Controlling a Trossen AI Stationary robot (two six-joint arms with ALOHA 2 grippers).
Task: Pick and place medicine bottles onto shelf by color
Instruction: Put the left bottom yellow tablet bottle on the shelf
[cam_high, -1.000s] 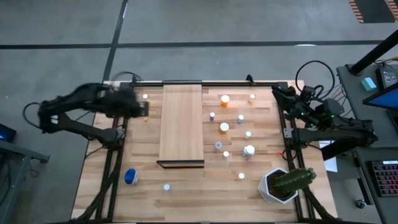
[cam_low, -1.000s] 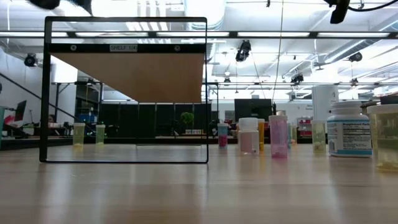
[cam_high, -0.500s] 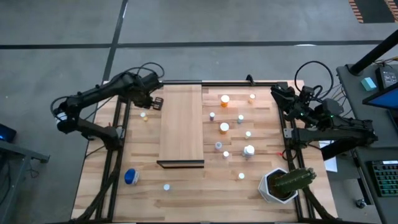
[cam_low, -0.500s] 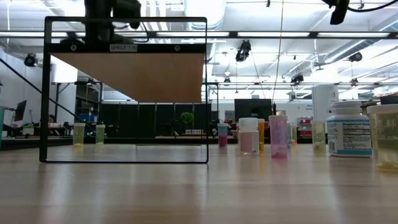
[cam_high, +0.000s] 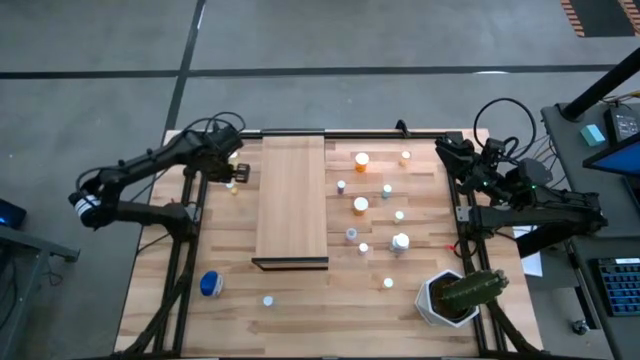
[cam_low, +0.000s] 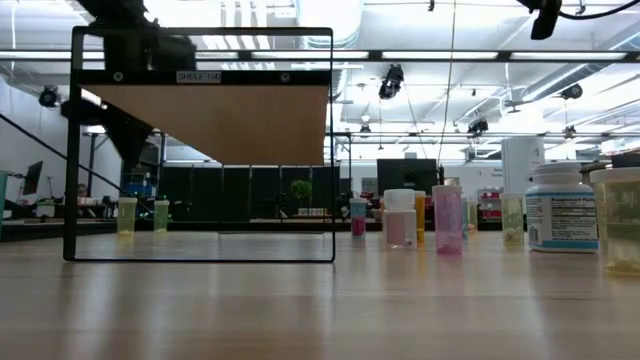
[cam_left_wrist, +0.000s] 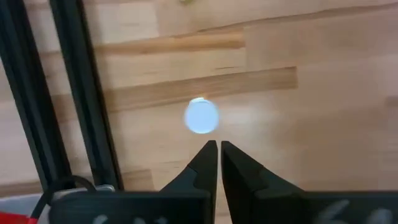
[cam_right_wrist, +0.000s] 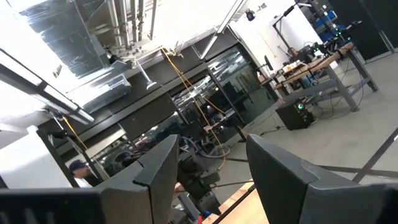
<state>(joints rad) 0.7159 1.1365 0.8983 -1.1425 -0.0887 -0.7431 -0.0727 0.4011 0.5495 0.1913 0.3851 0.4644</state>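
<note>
My left gripper (cam_left_wrist: 217, 146) is shut and points down over the table's far left, between the black frame rail (cam_left_wrist: 74, 93) and the shelf (cam_high: 291, 200). Just ahead of its tips stands a medicine bottle, seen by its white cap (cam_left_wrist: 201, 116); nothing is held. In the low view two pale yellow-green bottles (cam_low: 126, 215) (cam_low: 160, 215) stand upright on the table there. Several more bottles (cam_high: 360, 205) stand right of the shelf, and a blue one (cam_high: 209, 284) stands near the left front. My right gripper (cam_right_wrist: 208, 168) is open at the table's right edge and tilts up toward the room.
The shelf's black frame (cam_low: 200, 145) stands across the low view. A white pot with a cactus (cam_high: 455, 295) sits at the near right. Black rails run along both sides of the table (cam_high: 180, 250). Bare planks lie near the front edge (cam_high: 320, 310).
My left arm has swung in from the table's far left corner toward the shelf, then drawn back a little and come down over the bottles left of the shelf, tipping its gripper to point down. The fingers have stayed shut. No bottle has moved.
</note>
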